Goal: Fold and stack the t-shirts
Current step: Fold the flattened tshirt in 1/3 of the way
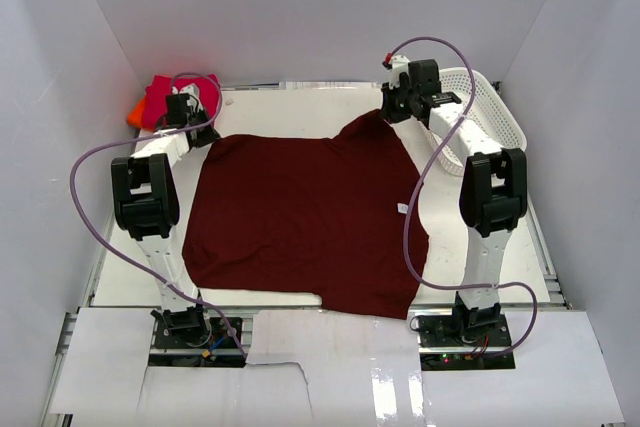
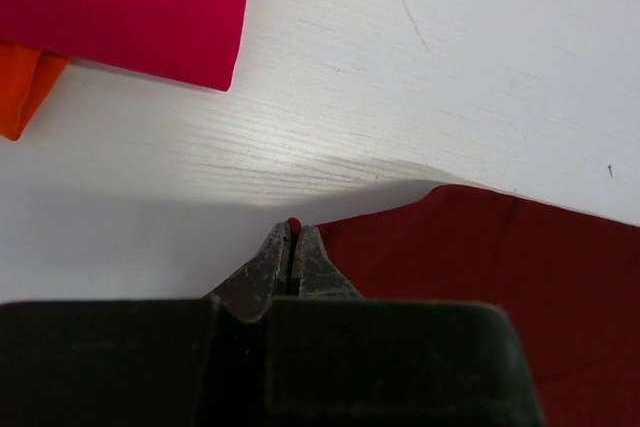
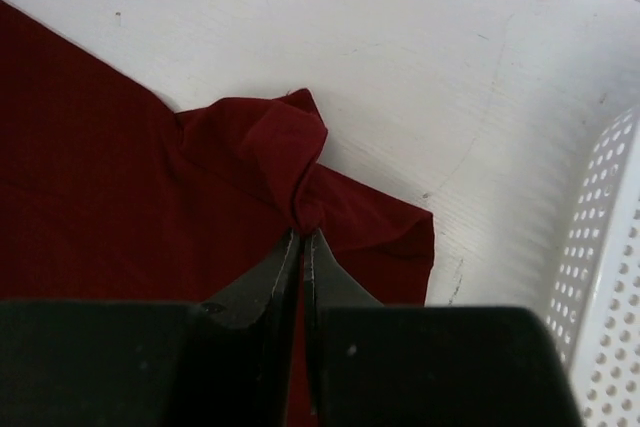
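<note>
One maroon shirt (image 1: 300,217) lies spread on the table (image 1: 290,112). At its far left corner the left gripper (image 2: 293,237) is clenched on a sliver of cloth. At its far right corner the right gripper (image 3: 303,237) pinches a bunched fold. Being limp and light, it should drape and drag, so corner holds suit it. Beyond its left corner lie the red shirt (image 2: 130,7) and orange shirt (image 2: 20,87), and the basket (image 3: 600,247) is beside its right corner.

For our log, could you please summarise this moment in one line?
left gripper: shut on maroon t-shirt | right gripper: likewise | crimson t-shirt over orange t-shirt, far left
</note>
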Motion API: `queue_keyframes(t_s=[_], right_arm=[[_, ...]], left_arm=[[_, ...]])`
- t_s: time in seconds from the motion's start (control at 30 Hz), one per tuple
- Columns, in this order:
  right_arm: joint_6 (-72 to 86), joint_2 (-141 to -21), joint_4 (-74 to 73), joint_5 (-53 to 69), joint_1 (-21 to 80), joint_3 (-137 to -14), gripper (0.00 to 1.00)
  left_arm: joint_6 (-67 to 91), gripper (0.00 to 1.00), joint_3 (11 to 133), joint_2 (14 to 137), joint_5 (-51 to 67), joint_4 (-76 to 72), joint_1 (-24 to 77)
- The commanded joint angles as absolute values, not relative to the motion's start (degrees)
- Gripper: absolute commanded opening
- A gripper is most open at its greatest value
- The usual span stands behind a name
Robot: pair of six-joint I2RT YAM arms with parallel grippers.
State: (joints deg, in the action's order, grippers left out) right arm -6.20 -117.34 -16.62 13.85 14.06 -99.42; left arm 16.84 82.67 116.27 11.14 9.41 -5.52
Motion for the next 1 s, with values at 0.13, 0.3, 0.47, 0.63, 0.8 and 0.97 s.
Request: queue_keyframes(t_s=[0.13,0.3,0.47,0.63,0.8,0.97], right_arm=[[-6.9,-110.5,-14.6,12.4,14.3,-98.4,0.08],[-7.0,-108.7,-14.9,11.6,14.3,-97.7,0.08],[-6.9,-106.8,-14.9,11.0,13.6,-95.8,0.08],[-7.1,-105.5,-14.7,10.7,12.9,-93.7,0.08],[-6.9,-104.2,-14.6,11.1,11.9,-92.5,0.08],[-6.8,-102.3,-14.3,11.1,11.5,-90.4,0.08]], left_arm=[[17.8,0.0,82.8,112.4,12.0,9.4,-6.3],[18.1,0.0,82.9,111.4,11.7,9.8,-6.4],[18.8,0.0,82.4,110.8,11.8,10.0,-7.2],[19.0,0.0,82.3,110.4,12.0,10.1,-7.6],[19.2,0.0,81.9,109.9,11.8,10.2,-8.0],[19.7,0.0,80.2,108.3,12.6,8.4,-8.4]])
